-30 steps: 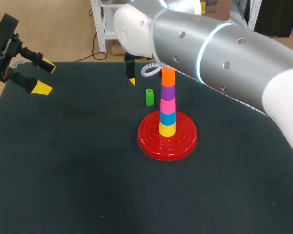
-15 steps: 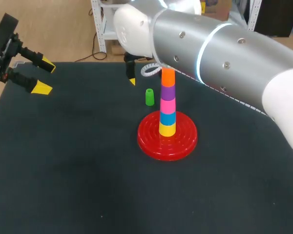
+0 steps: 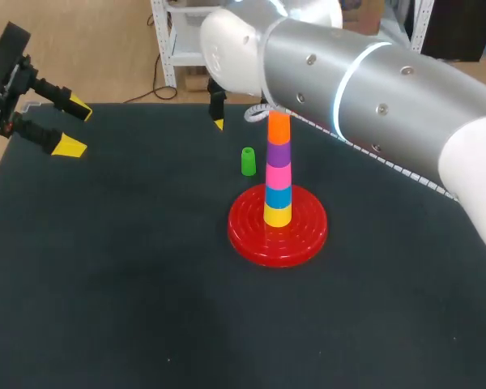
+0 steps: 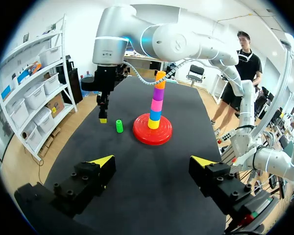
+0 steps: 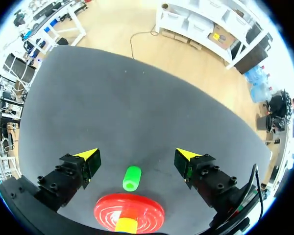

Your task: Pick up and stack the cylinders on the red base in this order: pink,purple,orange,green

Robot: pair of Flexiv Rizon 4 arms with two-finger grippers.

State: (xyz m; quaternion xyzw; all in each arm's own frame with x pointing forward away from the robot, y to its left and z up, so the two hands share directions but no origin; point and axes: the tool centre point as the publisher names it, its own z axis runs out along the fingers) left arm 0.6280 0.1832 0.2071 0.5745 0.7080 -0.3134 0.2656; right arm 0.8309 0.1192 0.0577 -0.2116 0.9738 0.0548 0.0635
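Observation:
The red base (image 3: 247,235) holds a stack (image 3: 278,174) of yellow, blue, pink, purple and orange cylinders, bottom to top. A green cylinder (image 3: 248,161) stands on the dark table just left of the stack. My right gripper (image 5: 137,155) hangs open above the table behind the green cylinder (image 5: 132,177), nothing between its fingers. The base (image 5: 108,210) shows under it in the right wrist view. In the head view only one of its yellow fingertips (image 3: 219,124) shows. My left gripper (image 3: 73,127) is open at the table's far left edge, empty, and faces the stack (image 4: 157,105) from afar.
My right arm's thick grey link (image 3: 373,89) crosses over the table's back right, close above the top of the stack. The dark table (image 3: 130,284) has bare room in front and to the left.
My right arm has shifted slightly back, its yellow fingertip now farther from the green cylinder. The left arm and the cylinders have not moved.

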